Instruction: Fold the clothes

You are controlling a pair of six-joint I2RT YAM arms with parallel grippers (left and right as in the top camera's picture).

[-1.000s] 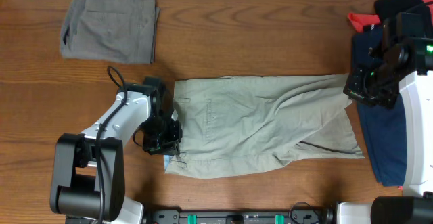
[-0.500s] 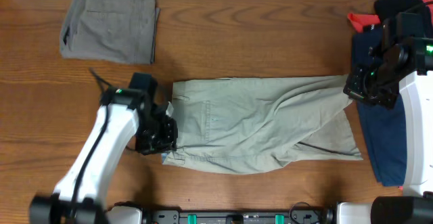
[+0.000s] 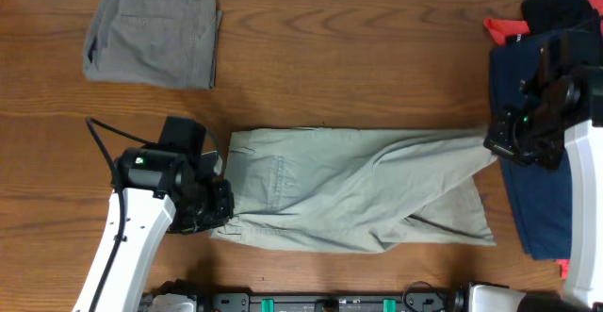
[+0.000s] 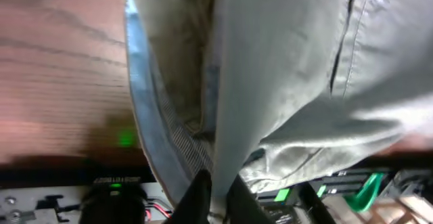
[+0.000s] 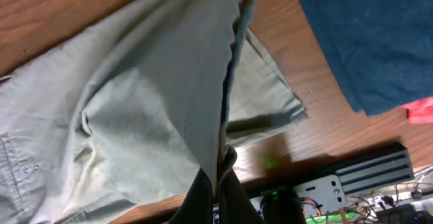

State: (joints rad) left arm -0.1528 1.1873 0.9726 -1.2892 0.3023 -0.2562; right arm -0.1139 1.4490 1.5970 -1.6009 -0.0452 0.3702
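The light khaki shorts (image 3: 349,185) lie stretched across the middle of the table, lifted at both ends. My left gripper (image 3: 215,204) is shut on the waistband end, whose pale blue lining (image 4: 139,88) shows in the left wrist view, pinched between the fingers (image 4: 218,193). My right gripper (image 3: 497,142) is shut on a leg hem of the khaki shorts (image 5: 169,95), with the cloth hanging from the fingers (image 5: 218,176). A grey-olive pair (image 3: 154,33) lies folded at the back left. A dark navy pair (image 3: 535,161) lies at the right edge, under the right arm.
A red cloth (image 3: 504,27) and a black item (image 3: 556,6) lie at the back right corner. The navy cloth (image 5: 365,34) and a red scrap (image 5: 419,109) show in the right wrist view. The table's front edge carries electronics (image 3: 330,303).
Both grippers have lifted and pulled the khaki shorts taut. The left gripper moved forward and left with the waistband; the shorts shifted slightly forward and now look narrower.
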